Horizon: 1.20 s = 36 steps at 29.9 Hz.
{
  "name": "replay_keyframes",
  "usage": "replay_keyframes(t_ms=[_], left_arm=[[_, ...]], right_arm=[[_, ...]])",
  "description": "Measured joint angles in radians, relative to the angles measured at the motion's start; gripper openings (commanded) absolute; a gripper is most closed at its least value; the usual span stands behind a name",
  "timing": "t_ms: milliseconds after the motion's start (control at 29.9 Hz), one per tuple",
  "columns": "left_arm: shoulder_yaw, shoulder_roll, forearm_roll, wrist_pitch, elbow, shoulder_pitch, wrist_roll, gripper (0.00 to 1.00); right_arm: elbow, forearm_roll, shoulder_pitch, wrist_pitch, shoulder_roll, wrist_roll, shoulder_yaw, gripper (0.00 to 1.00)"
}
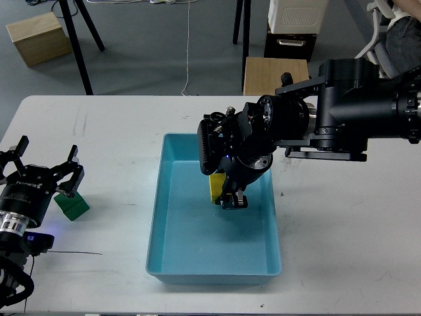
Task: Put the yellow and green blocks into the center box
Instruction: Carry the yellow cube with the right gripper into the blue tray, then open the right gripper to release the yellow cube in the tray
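The light blue tray [168,217] lies in the middle of the white table. My right gripper [234,199] hangs over the tray's far half, pointing down. It is shut on the yellow block [216,187], which shows at its left side well above the tray floor; part of the block is hidden by the gripper. The green block [71,206] sits on the table left of the tray. My left gripper [46,157] is open and empty, with its fingers well above the green block.
A tan wooden box [38,37] stands on the floor at the back left. Another tan box [273,74] and a white cabinet [296,20] stand behind the table. A black stand leg [77,46] is at the back left.
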Motion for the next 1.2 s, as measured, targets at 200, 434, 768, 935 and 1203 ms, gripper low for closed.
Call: replay_keyframes(t_ms=[200,434,768,935,1203], left_arm=[[0.000,0.001,0.000,0.000,0.000,0.000,0.000,1.00],[0.000,0.000,0.000,0.000,0.000,0.000,0.000,1.00],[0.000,0.000,0.000,0.000,0.000,0.001,0.000,1.00],[0.001,0.002,0.003,0.000,0.001,0.001,0.000,1.00],[0.002,0.107,0.011,0.000,0.020,-0.022,0.000,1.00]], right_arm=[[-0.017,0.021,-0.026,0.000,0.000,0.000,-0.003,0.21],[-0.018,0.060,-0.028,0.000,0.000,0.000,-0.001,0.37],[-0.021,0.143,-0.024,0.003,0.000,0.000,-0.004,0.96],[-0.030,0.162,-0.015,0.003,0.000,0.000,-0.003,0.97],[-0.095,0.211,0.005,-0.011,-0.036,0.000,0.178,0.98]])
